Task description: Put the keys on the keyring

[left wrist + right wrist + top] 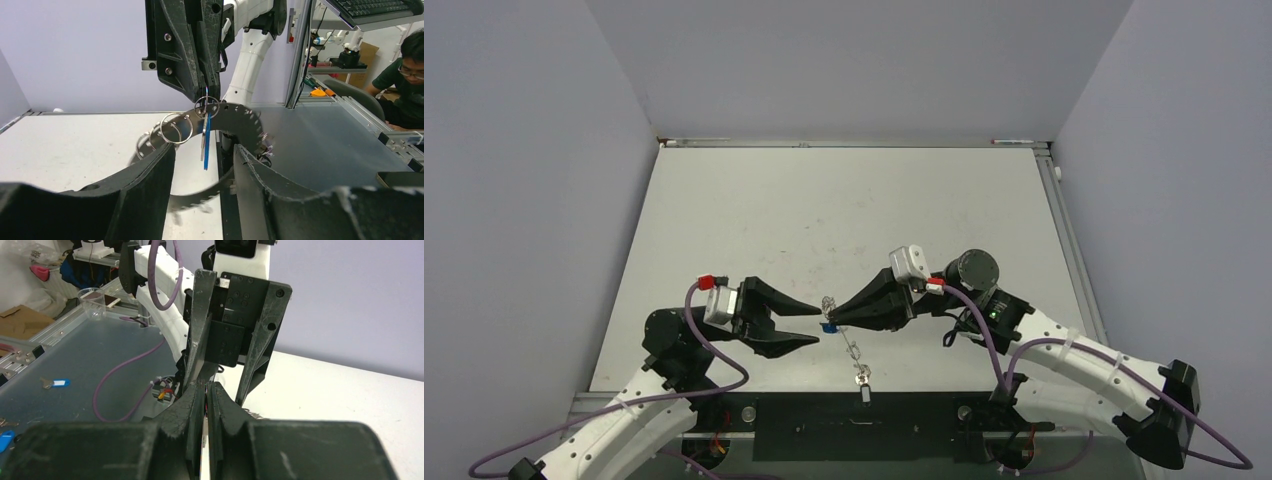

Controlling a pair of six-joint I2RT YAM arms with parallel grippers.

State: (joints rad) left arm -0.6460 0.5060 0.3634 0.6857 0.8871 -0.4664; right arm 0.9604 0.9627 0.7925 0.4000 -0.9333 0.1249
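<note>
R gripper [206, 390] pinched shut on keyring [235, 115] — blue key [206, 145] dangling. L gripper [815, 325] jaws apart, astride ring. Side bench: clear cup [92, 300] — contents unclear.

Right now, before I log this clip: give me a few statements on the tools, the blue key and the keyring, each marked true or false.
1. The right tool is shut on a small wire loop. True.
2. The blue key lies flat on the table. False: it hangs below the right tool.
3. The left tool is clamped shut. False: its jaws stand apart, one on either side of the hanging key.
4. In the left wrist view, the keyring shows just beyond the left tool's fingers. True.
5. Nobody is in view. False: a person sits at the right edge of the left wrist view.
</note>
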